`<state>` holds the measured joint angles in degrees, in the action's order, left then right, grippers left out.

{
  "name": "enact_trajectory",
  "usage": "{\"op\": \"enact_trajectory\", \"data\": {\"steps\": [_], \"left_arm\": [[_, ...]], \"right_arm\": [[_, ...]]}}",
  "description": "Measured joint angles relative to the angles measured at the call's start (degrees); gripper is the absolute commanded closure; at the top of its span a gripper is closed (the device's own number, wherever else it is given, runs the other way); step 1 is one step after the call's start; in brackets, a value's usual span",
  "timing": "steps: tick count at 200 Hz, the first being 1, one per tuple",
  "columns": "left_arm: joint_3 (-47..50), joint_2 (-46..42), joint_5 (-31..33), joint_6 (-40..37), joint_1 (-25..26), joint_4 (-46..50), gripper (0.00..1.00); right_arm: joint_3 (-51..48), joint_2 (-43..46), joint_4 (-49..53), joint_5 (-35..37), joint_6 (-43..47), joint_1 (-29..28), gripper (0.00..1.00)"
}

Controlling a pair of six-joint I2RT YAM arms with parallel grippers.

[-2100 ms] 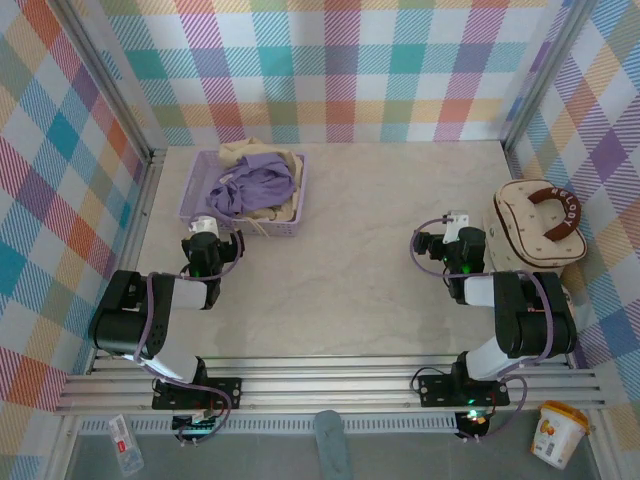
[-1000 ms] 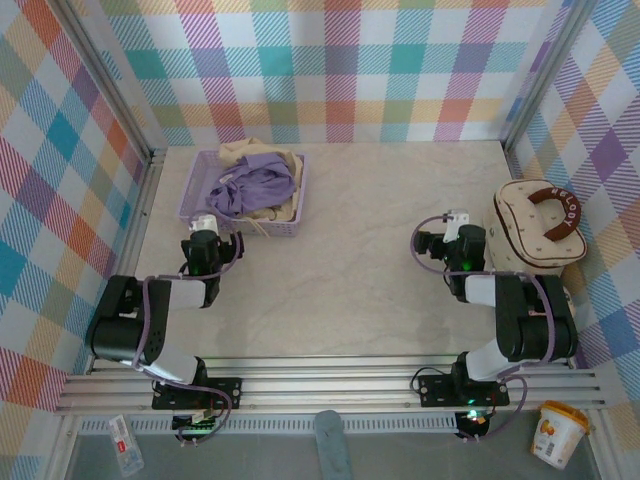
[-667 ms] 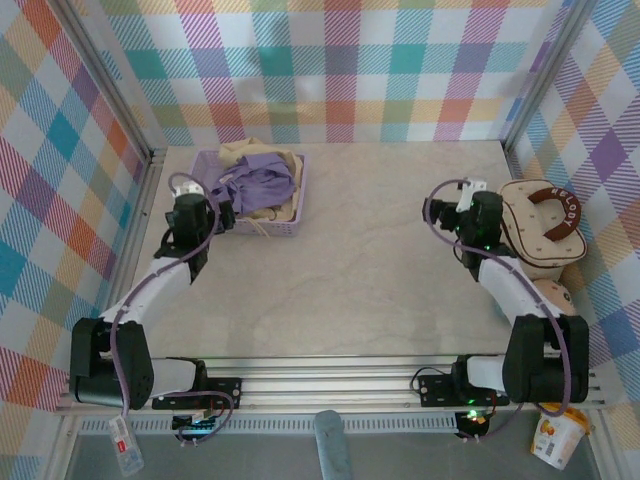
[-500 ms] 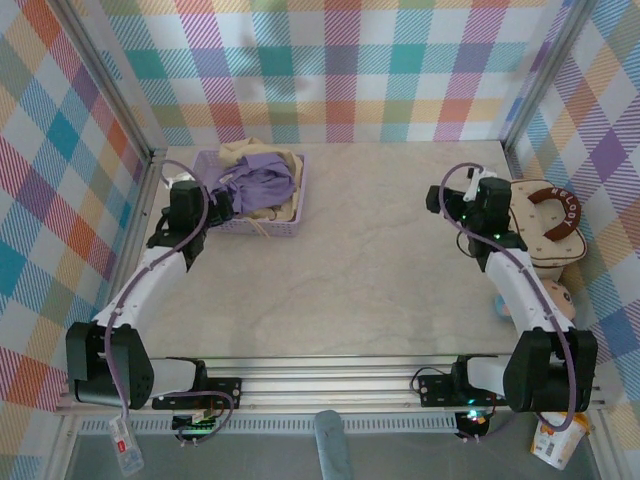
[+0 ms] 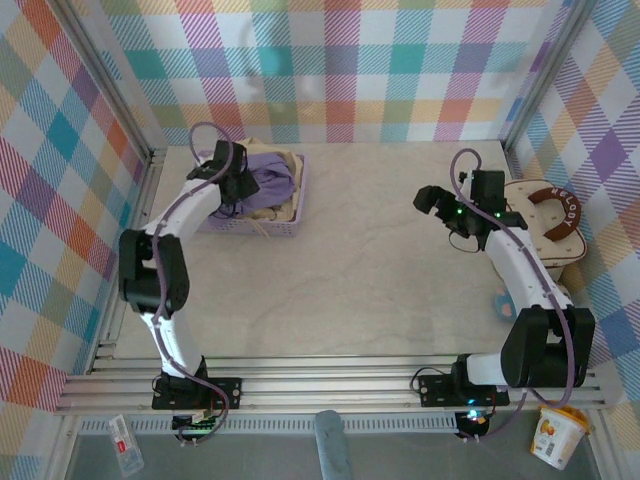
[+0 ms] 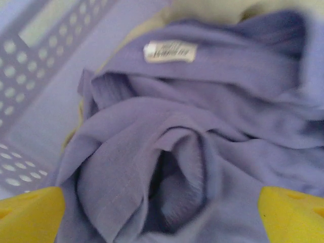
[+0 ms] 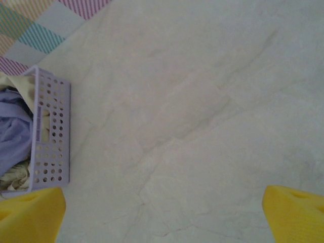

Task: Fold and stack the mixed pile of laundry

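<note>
Left gripper (image 6: 162, 215) fingers wide apart, directly above crumpled lavender T-shirt (image 6: 202, 121) inside basket (image 6: 35, 96); cream shirt (image 6: 212, 9) beneath it. Right gripper (image 7: 162, 212) also wide apart, empty, over table (image 7: 192, 101). Risk: deep pinch grabs both shirts, or basket lifts along.

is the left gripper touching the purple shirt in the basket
Cannot tell. In the left wrist view the open left gripper hangs close over the purple shirt, but no contact or gap shows plainly.

2 white arms (image 5: 520, 262), black joints (image 5: 140, 268), purple cables (image 5: 200, 126), yellow tool fingertips (image 6: 30, 212)
</note>
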<state>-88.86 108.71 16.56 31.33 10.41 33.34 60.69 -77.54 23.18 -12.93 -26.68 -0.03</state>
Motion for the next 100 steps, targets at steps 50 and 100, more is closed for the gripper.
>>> {"op": "enact_trajectory", "data": {"steps": [50,100], "left_arm": [[-11.30,9.09,-0.74,1.42,-0.04,8.70,1.00],[-32.85,7.85,-4.83,0.13,0.13,14.64,1.00]], "right_arm": [[2.25,-0.07,2.58,-0.52,-0.74,0.00,0.03],[5.51,-1.03,4.44,-1.03,0.17,0.00,0.03]]}}
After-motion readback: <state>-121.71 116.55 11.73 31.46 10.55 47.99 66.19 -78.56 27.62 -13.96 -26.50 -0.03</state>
